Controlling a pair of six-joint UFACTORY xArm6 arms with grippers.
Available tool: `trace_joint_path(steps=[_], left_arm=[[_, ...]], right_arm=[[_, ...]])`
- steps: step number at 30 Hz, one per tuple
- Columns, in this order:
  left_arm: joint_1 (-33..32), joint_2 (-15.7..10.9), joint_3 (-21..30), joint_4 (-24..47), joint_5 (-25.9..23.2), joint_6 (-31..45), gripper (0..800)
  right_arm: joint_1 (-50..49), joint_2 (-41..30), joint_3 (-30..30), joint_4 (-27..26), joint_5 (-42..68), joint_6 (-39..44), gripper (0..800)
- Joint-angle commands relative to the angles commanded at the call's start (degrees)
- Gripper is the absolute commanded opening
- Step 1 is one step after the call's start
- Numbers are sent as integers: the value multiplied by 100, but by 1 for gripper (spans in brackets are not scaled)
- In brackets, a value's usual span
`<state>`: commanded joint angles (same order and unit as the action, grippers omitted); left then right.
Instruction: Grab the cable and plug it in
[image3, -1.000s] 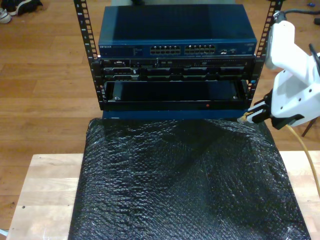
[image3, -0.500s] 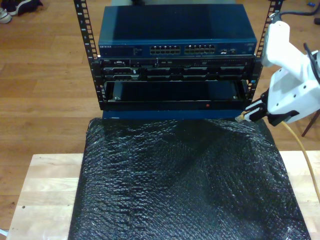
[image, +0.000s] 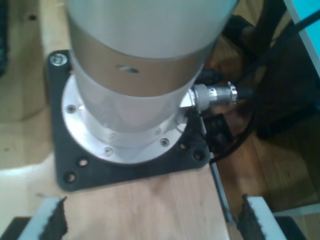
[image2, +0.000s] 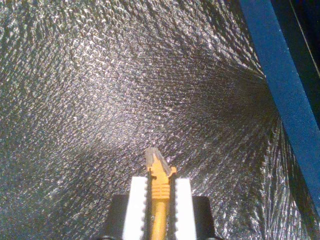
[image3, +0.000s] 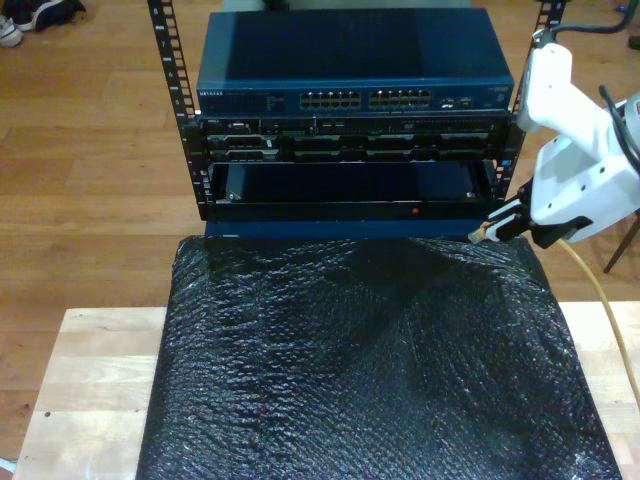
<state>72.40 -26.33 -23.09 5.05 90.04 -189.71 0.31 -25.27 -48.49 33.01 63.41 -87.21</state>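
The yellow-orange cable (image2: 159, 205) is pinched between the white ribbed fingers (image2: 136, 200) of my second gripper (image2: 159, 184). Its clear plug (image2: 152, 157) sticks out past the fingertips, above the black bubble-wrap sheet (image2: 100, 100). At the exterior view's right, my second gripper (image3: 497, 226) hovers at the sheet's far corner, just in front of the rack, and the cable (image3: 600, 300) trails down behind it. The plug (image3: 478, 236) points toward the exterior view's left. My first gripper (image: 152, 222) is open with nothing between its fingers, over a wooden board.
A blue network switch (image3: 350, 60) with a row of ports (image3: 365, 99) tops the black rack (image3: 350, 170). Black bubble wrap (image3: 370, 360) covers the wooden table (image3: 90, 380). Before my first gripper stand an arm's base (image: 135, 75), its black mounting plate (image: 75, 170) and a cable connector (image: 215, 95).
My second gripper has shifted slightly up and toward the exterior view's left, carrying the cable's plug closer to the rack.
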Motion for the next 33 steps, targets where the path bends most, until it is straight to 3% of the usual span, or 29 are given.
trace_joint_path(steps=[11, 14, 18, 33], left_arm=[[70, -229, 501, 246, -448, 0, 800], [79, -237, 536, 264, -527, 70, 800], [88, -246, 835, 255, -1020, 246, 800], [475, -281, 1152, 255, -1776, 431, 800]], right_arm=[[0, 62, -18, 0, 0, 0, 0], [0, 62, -18, 0, 0, -9, 0], [0, 70, -18, 0, 0, -9, 0], [0, 185, -26, 0, -26, -9, 0]])
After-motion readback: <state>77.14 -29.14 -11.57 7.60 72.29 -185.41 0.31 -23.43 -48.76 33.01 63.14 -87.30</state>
